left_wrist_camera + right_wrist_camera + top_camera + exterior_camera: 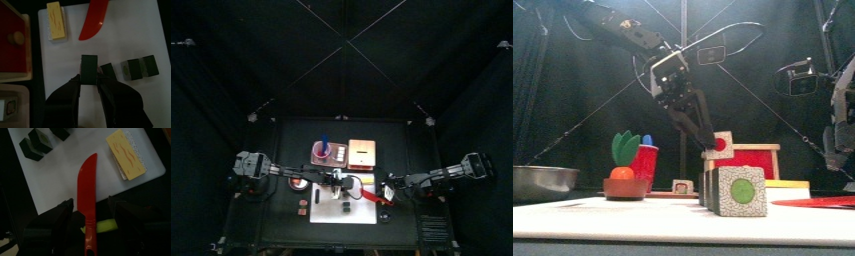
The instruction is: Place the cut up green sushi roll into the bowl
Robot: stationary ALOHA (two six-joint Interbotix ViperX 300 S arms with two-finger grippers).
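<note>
My left gripper (88,76) is shut on one dark green sushi piece (88,64) and holds it above the white mat (127,35). Three more pieces of the green sushi roll (137,68) lie in a row on the mat beside it. In the front view the left gripper (704,138) hangs above two pieces (740,191) that stand near and large. The bowl (540,181) sits at the far left of the table. My right gripper (90,215) is open and hovers over a red knife (87,188) that lies on the mat.
A yellow flat item (57,21) lies near the knife's tip (93,20). A red box in a wooden frame (12,42) stands at the mat's edge. A pinkish tray (325,153) and a tan board (362,152) lie at the back. A pot with carrot and green leaves (624,172) stands left.
</note>
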